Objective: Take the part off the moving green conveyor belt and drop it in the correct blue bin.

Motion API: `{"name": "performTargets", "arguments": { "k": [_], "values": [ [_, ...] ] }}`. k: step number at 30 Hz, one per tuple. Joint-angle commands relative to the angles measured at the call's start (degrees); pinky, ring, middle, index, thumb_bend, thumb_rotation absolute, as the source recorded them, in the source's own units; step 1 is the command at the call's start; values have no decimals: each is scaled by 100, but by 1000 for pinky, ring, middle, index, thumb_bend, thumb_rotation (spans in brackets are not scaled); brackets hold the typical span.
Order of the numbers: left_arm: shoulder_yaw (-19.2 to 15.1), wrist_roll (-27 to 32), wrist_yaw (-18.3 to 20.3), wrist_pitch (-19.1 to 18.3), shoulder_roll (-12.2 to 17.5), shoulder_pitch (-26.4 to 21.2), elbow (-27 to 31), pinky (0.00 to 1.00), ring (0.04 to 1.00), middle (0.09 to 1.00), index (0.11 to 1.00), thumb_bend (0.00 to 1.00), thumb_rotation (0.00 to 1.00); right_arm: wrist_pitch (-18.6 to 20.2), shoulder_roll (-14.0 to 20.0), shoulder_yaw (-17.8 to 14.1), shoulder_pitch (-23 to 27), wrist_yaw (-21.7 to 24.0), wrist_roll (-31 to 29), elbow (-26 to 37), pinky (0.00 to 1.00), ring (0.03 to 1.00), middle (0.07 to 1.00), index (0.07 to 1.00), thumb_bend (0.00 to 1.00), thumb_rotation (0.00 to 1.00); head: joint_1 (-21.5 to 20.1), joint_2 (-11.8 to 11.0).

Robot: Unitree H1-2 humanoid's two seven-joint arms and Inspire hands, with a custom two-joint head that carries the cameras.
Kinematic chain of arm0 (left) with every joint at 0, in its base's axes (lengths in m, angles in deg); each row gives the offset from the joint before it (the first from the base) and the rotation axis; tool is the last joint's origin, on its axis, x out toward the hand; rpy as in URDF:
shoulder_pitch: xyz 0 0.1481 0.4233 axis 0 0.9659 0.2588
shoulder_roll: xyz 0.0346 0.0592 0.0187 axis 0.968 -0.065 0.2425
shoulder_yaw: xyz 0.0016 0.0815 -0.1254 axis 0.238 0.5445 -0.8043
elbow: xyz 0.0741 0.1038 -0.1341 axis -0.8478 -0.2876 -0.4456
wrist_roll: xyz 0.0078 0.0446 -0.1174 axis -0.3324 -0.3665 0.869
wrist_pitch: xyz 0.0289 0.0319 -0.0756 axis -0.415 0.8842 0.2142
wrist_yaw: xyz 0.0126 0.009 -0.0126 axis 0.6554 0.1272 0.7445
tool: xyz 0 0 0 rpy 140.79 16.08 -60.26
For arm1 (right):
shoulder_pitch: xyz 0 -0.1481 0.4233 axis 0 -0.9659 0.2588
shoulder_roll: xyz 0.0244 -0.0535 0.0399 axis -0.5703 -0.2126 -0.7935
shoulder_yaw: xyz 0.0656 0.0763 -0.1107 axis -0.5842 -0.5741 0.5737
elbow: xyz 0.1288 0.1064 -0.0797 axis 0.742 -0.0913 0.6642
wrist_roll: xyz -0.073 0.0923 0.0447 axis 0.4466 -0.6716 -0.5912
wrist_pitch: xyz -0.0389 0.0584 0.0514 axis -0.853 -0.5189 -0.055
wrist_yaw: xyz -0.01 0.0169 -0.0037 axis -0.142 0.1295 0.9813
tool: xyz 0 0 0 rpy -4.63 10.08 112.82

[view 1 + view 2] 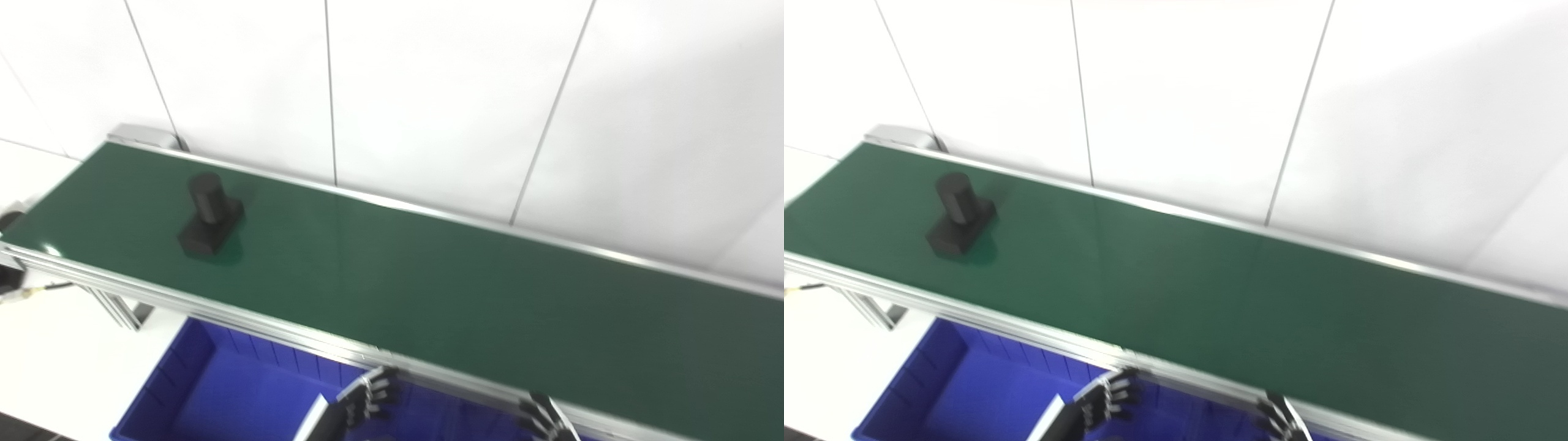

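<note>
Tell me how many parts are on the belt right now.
1. A single black part stands on the green belt near its far left end, away from both hands. The belt runs out of view on the right, so more may be hidden there.

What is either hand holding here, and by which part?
Nothing. The black part sits untouched on the green belt; the left hand and right hand wait below its near edge, fingers apart.

Belt (429, 288): smooth green, slight sheen. Its side rails (257, 327): brushed silver metal. Part (208, 214) on belt: matt black. Bin (202, 392) below belt: glossy blue plastic.
</note>
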Motion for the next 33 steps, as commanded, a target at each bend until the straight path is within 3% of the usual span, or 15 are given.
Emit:
{"name": "performTargets", "arguments": {
  "k": [1,11,18,24,33],
  "values": [
    [57,-57,-107,210,-26,-64,53,685,765,806,846,798,627,-353,25,-10,63,11,-127,58,654,774,831,886,588,577,-2,-9],
    [211,-45,-313,210,-7,-222,-154,662,749,786,830,838,633,-355,76,-22,165,6,-203,-67,648,770,824,882,593,560,91,-184],
    [310,-88,-437,210,-13,-307,-244,657,745,781,827,842,630,-350,127,-41,189,130,-260,369,632,756,816,875,579,535,139,-190],
    [378,-108,-530,210,-52,-406,-356,654,743,778,825,863,638,47,125,-85,416,209,-175,1288,591,738,791,850,553,457,187,-237],
    [435,-129,-628,210,-54,-520,-492,649,741,780,825,884,645,761,114,-108,1031,409,-196,2137,561,730,781,821,539,482,231,-251]
  ]
}}
